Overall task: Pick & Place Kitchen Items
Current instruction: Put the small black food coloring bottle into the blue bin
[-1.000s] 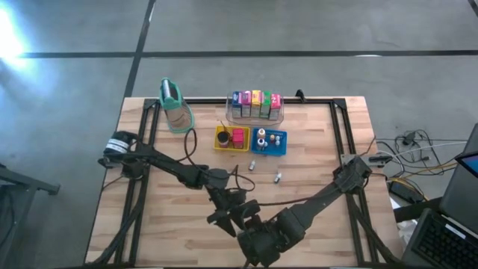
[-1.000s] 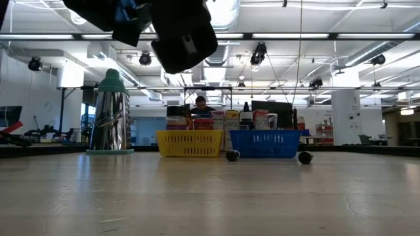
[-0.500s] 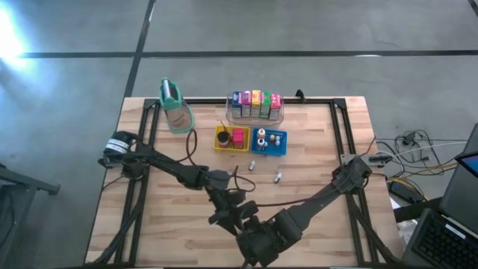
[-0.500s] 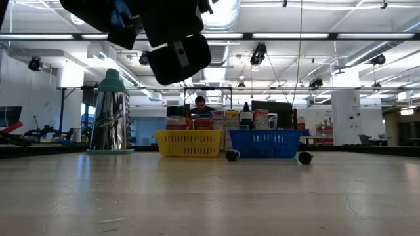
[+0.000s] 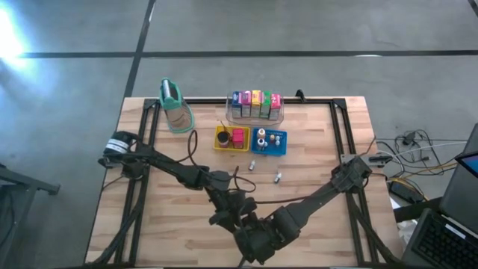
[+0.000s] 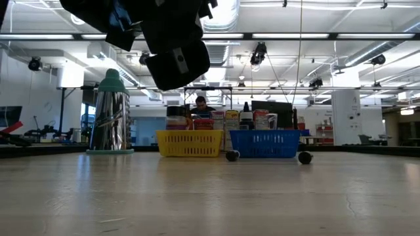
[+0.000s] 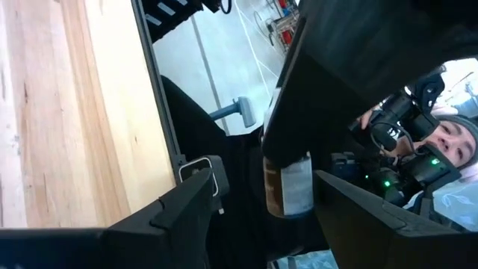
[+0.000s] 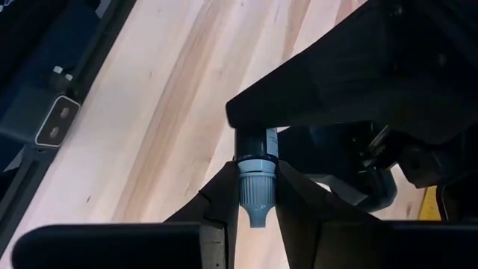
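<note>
A small bottle (image 7: 287, 187) with brown contents, a white label and a grey cap (image 8: 255, 183) hangs above the table's near middle, where both arms meet. My right gripper (image 8: 255, 196) is shut on its cap. My left gripper (image 7: 265, 183) is open. Its two fingers stand on either side of the bottle's body, and a gap shows on one side. I cannot tell whether the other finger (image 7: 351, 209) touches it. In the high view the left gripper (image 5: 231, 213) and the right gripper (image 5: 251, 229) overlap and hide the bottle. My right gripper pinches the bottle's grey cap (image 8: 255, 173) between its two fingers. The fingers slant down from above. The bottle's body (image 8: 258, 140) runs on past the fingertips, in line with them. It is lifted clear of the table, and its far part is hidden behind my left gripper.
At the far side stand a clear bin of colourful cartons (image 5: 255, 106), a yellow tray (image 5: 231, 139), a blue tray (image 5: 269, 140) and a tall tan container with a teal top (image 5: 174, 104). Two tiny pieces (image 5: 252, 165) (image 5: 277, 177) lie mid-table. A person (image 7: 448, 146) is beyond the table.
My left gripper has drawn its fingers closer together around the bottle's body and turned its wrist a little, without shifting place. My right gripper has kept its hold on the cap, and the bottle has stayed where it was.
</note>
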